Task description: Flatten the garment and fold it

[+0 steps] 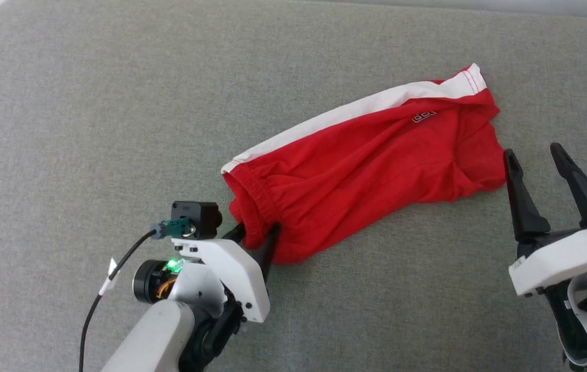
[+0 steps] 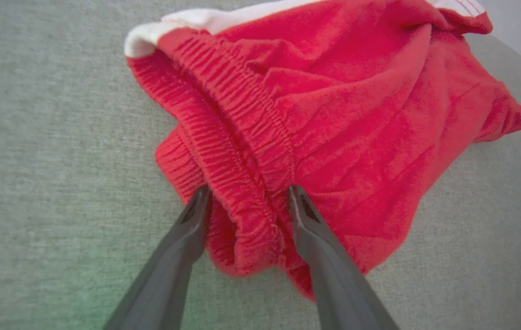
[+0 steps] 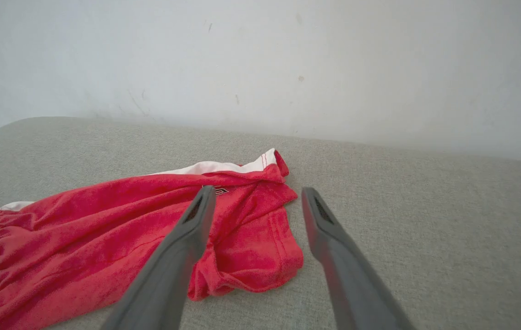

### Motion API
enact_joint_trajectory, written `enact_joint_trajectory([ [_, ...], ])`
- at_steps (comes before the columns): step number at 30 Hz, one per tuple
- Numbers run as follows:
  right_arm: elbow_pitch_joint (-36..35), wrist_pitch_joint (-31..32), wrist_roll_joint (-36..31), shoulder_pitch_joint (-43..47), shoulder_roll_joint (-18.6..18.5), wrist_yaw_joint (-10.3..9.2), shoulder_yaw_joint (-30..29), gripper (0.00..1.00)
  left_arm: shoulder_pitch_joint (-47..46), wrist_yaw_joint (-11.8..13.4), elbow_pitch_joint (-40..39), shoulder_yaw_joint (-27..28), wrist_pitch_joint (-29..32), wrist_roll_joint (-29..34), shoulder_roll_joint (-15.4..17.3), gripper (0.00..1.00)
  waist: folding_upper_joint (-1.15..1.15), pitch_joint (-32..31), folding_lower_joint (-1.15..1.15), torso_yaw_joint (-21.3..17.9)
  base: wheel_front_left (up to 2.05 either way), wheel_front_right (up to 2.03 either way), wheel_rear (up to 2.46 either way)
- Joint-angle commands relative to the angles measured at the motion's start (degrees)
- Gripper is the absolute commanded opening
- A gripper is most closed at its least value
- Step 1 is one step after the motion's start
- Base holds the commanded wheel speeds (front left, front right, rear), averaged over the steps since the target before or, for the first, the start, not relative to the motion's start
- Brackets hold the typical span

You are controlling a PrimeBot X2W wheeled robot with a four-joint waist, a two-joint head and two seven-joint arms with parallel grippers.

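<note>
Lying rumpled on grey cushion: garment. Left gripper astride waistband, fingers wide apart. Right gripper beside garment's leg hem, spread, empty. Wall beyond garment.

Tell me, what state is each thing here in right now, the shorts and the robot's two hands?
Shorts: crumpled and bunched, not flat, not folded, lying on the grey cushion.
Left hand: open, one finger on each side of the waistband, not yet closed on it.
Right hand: open, holding nothing, close by the leg end of the shorts.
</note>
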Motion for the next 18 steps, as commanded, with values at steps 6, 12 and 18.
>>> enact_joint_trajectory([
  [6, 0.44, 1.26, 0.53, -2.48, -1.30, -0.05, 0.98, 1.00, -0.14, -0.97, 2.15, -0.06, -1.08, -1.27, -1.18, 0.00, 0.00, 0.25, 0.00, 0.37, 0.00, 0.00, 0.00],
  [12, 2.55, 9.93, 4.18, -7.16, -4.13, -0.05, -0.19, 1.00, -0.77, -2.02, 2.32, -0.11, -2.33, -1.68, -1.55, 0.00, 0.00, 0.50, 0.00, 0.91, 0.00, 0.00, 0.00],
  [18, 8.28, 23.37, 4.29, -13.71, -8.07, -0.05, -1.91, 1.00, -2.05, -2.96, 2.03, -0.65, -3.04, -1.62, -2.02, 0.00, 0.00, 2.69, 0.00, 1.55, 0.00, 0.00, 0.00],
])
